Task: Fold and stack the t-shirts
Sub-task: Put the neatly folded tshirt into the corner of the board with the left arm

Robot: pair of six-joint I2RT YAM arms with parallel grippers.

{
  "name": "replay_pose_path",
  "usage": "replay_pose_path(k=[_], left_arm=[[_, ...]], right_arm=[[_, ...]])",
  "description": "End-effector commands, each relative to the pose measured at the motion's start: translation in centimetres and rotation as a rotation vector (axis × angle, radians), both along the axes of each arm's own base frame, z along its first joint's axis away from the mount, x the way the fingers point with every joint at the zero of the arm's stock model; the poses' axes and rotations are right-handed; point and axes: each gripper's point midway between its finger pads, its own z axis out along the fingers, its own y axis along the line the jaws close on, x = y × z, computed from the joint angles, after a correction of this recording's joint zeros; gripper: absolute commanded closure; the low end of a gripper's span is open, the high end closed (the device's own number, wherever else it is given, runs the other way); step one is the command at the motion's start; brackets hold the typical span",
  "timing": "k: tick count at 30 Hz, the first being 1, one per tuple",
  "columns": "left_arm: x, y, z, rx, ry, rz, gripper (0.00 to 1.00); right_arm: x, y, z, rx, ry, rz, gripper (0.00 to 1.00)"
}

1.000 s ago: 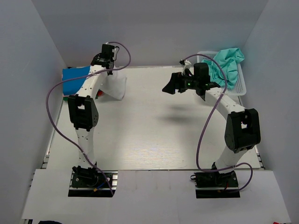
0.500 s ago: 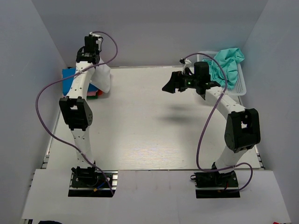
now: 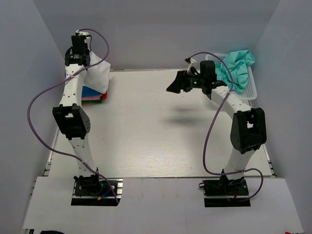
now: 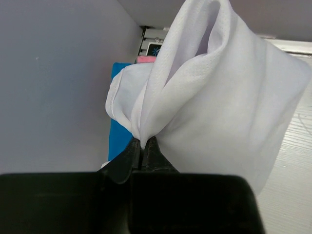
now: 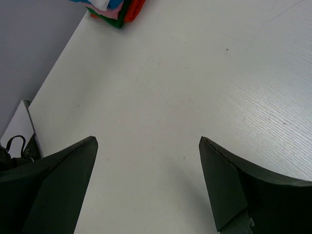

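Observation:
My left gripper (image 3: 87,62) is shut on the folded white t-shirt (image 3: 99,74) and holds it in the air over the stack of folded t-shirts (image 3: 92,95) at the table's far left corner. In the left wrist view the white t-shirt (image 4: 214,87) hangs from my left gripper (image 4: 144,142), with the blue folded t-shirt (image 4: 118,131) below it. My right gripper (image 3: 176,84) is open and empty above the far middle of the table; in the right wrist view it (image 5: 148,141) frames bare table. A teal-green t-shirt (image 3: 236,66) lies crumpled in the basket.
A white plastic mesh basket (image 3: 251,88) stands at the far right corner. The stack's red, green and pink edges show in the right wrist view (image 5: 119,10). Grey walls close in the table on the left, back and right.
My left arm has swung left and back, carrying the white t-shirt from the table's left part to above the stack. My right gripper has shifted slightly left.

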Motion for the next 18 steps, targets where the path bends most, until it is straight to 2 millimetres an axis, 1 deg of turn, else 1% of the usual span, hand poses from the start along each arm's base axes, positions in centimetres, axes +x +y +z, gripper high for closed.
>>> replay_pose_path(k=[1, 2, 3, 4, 5, 6, 8, 9, 10, 11, 12, 13, 14, 15, 16, 17, 18], left_arm=[[-1.4, 1.5, 2.6, -0.012, -0.063, 0.045, 1.0], [-1.5, 2.2, 2.6, -0.018, -0.067, 0.063, 1.0], [-1.5, 3.2, 1.8, -0.014, -0.056, 0.086, 1.0], [-1.3, 3.2, 1.3, -0.014, -0.047, 0.086, 1.0], [-1.5, 4.4, 0.5, -0.006, -0.035, 0.134, 1.0], [-1.7, 5.3, 0.5, -0.006, -0.035, 0.15, 1.0], [-1.4, 6.7, -0.8, 0.0, -0.024, 0.195, 1.0], [-1.8, 7.8, -0.8, 0.0, -0.024, 0.215, 1.0], [-1.7, 8.3, -1.6, -0.001, -0.009, 0.225, 1.0], [-1.7, 8.8, -1.5, -0.007, -0.023, 0.238, 1.0], [-1.4, 9.3, -2.4, -0.013, -0.01, 0.24, 1.0], [-1.6, 9.9, -2.5, -0.013, -0.01, 0.251, 1.0], [-1.2, 9.7, -2.9, -0.027, -0.006, 0.247, 1.0], [-1.0, 9.5, -3.2, -0.039, 0.002, 0.231, 0.78], [-0.8, 9.8, -3.4, -0.05, 0.002, 0.225, 0.49], [-0.6, 9.7, -4.0, -0.057, 0.015, 0.216, 0.13], [-0.8, 9.6, -4.2, -0.059, 0.027, 0.217, 0.0]], right_arm=[[0.7, 0.8, 2.5, 0.039, -0.05, 0.028, 0.1], [0.8, 0.9, 2.5, 0.039, -0.047, 0.029, 0.1], [0.8, 1.0, 2.3, 0.038, -0.04, 0.03, 0.1], [1.0, 1.0, 2.5, 0.041, -0.044, 0.031, 0.1], [1.1, 1.0, 2.5, 0.041, -0.041, 0.027, 0.1], [1.1, 1.0, 2.4, 0.039, -0.037, 0.026, 0.1], [1.2, 1.0, 2.1, 0.034, -0.027, 0.023, 0.1], [1.2, 1.0, 2.1, 0.031, -0.028, 0.025, 0.1], [1.4, 1.0, 1.8, 0.027, -0.021, 0.021, 0.1], [1.4, 1.2, 1.8, 0.024, -0.017, 0.026, 0.1], [1.6, 1.0, 1.7, 0.021, -0.011, 0.018, 0.1], [1.8, 1.0, 1.7, 0.017, -0.01, 0.017, 0.1], [1.9, 0.9, 1.7, 0.013, -0.012, 0.016, 0.1], [1.9, 0.9, 1.8, 0.014, -0.014, 0.014, 0.1], [1.8, 0.9, 1.6, 0.006, -0.008, 0.015, 0.1], [2.0, 0.9, 1.9, -0.001, -0.022, 0.01, 0.1], [2.4, 0.6, 1.8, -0.01, -0.024, -0.002, 0.1]])
